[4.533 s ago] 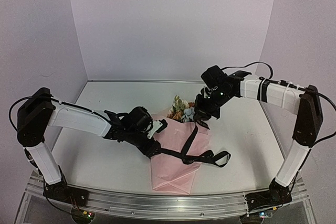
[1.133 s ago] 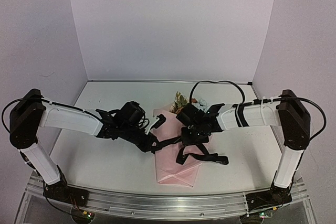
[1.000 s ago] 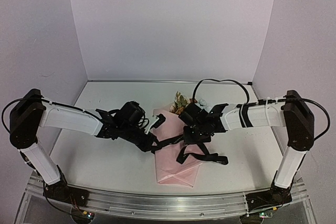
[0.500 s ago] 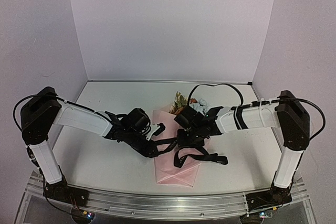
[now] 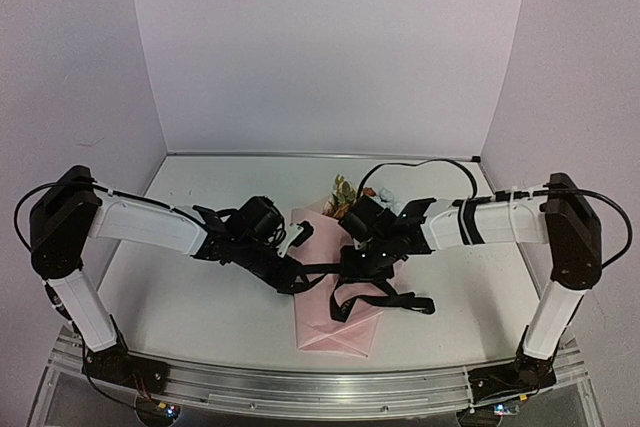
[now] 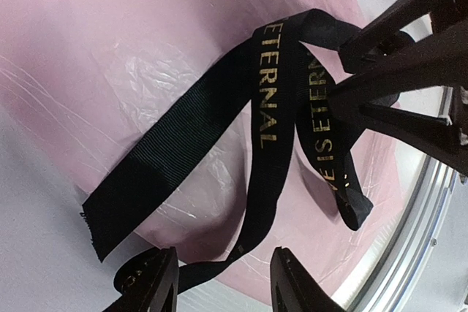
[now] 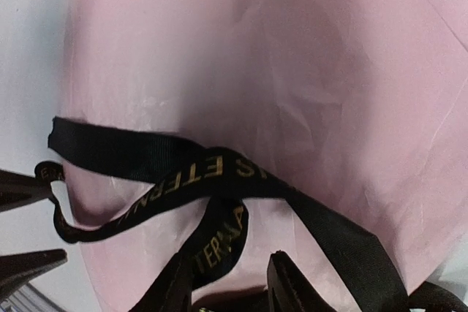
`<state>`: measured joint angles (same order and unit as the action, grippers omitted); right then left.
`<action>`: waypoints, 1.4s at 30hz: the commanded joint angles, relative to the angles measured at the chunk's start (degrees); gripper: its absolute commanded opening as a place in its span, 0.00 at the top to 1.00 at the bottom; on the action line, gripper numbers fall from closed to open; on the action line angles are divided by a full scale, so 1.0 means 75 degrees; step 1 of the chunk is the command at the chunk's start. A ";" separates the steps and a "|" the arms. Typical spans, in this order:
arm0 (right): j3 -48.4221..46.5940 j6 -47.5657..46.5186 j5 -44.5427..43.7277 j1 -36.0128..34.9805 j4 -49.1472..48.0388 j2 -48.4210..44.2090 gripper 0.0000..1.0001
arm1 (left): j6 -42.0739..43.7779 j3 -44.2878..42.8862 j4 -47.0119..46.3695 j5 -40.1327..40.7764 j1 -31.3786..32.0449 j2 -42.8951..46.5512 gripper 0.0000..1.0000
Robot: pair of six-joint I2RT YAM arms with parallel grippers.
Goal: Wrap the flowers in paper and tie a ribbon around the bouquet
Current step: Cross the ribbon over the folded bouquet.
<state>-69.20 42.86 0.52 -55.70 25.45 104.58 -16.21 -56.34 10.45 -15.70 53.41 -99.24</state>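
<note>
The bouquet lies on the table as a pink paper (image 5: 330,325) cone, with the flowers (image 5: 345,194) showing at its far, wide end. The black ribbon (image 5: 318,269) with gold lettering crosses the cone in a loose knot, its tails trailing off to the left. My left gripper (image 5: 290,274) is at the cone's left edge, my right gripper (image 5: 352,264) over its middle. In the left wrist view the left gripper (image 6: 223,286) is open, and a ribbon (image 6: 270,93) strand runs loose between the jaws. The right gripper (image 7: 228,290) is open too, a ribbon (image 7: 212,169) loop hanging slack between its fingers.
White table (image 5: 190,317) enclosed by pale walls on three sides. An aluminium rail (image 5: 320,387) runs along the near edge with both arm bases on it. A black cable (image 5: 410,162) arcs above the right arm. The right gripper's fingers (image 6: 417,67) sit close to the knot, opposite my left gripper.
Both grippers were shut on the ribbon a second ago and have now opened, letting it go. The ribbon lies slack over the paper.
</note>
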 commanded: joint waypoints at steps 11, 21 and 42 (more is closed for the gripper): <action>0.0243 -0.0696 0.0146 -0.0013 0.1211 -0.1508 0.47 | 0.0409 -0.0355 0.0061 0.1130 -0.0184 0.0718 0.45; 0.1216 -0.0901 0.0188 0.0478 0.1457 -0.2748 0.40 | 0.0977 -0.1019 0.0791 0.0171 -0.0698 -0.0188 0.40; 0.2507 -0.0773 0.0317 0.1186 0.1472 -0.3815 0.34 | 0.0807 -0.1221 0.0685 -0.0396 -0.0709 -0.1047 0.56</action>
<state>-51.12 36.53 2.95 -47.55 36.20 78.28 -10.48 -63.37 16.51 -17.36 48.05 -106.38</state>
